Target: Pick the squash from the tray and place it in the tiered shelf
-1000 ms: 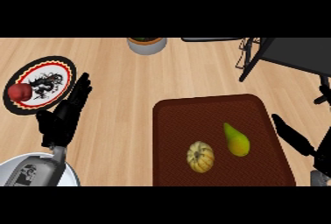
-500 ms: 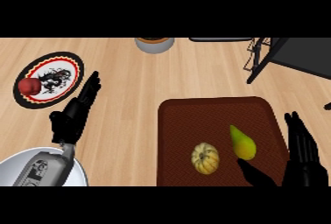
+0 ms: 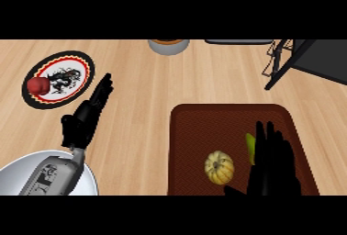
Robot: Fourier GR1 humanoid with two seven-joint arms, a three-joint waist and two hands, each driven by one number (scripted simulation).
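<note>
A: Where is the small, pale yellow ribbed squash [image 3: 220, 167] sitting?

B: It is lying on the dark brown rectangular tray [image 3: 203, 133] at the lower right, just left of the right hand [image 3: 273, 167], whose straight fingers are partly covering a yellow-green pear [image 3: 250, 146].

A: And the left hand [image 3: 85, 120]?

B: It is resting at centre left, fingers straight, grasping nothing, beside the round black-rimmed plate [image 3: 76, 60] carrying 1 red apple [image 3: 39, 85].

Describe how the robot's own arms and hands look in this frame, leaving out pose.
Both hands are matte black with slender segmented fingers: the left hand and the right hand. The left forearm is a glossy light-grey rounded shell with a small dark marking on it. The right forearm is out of view. No cables are visible.
</note>
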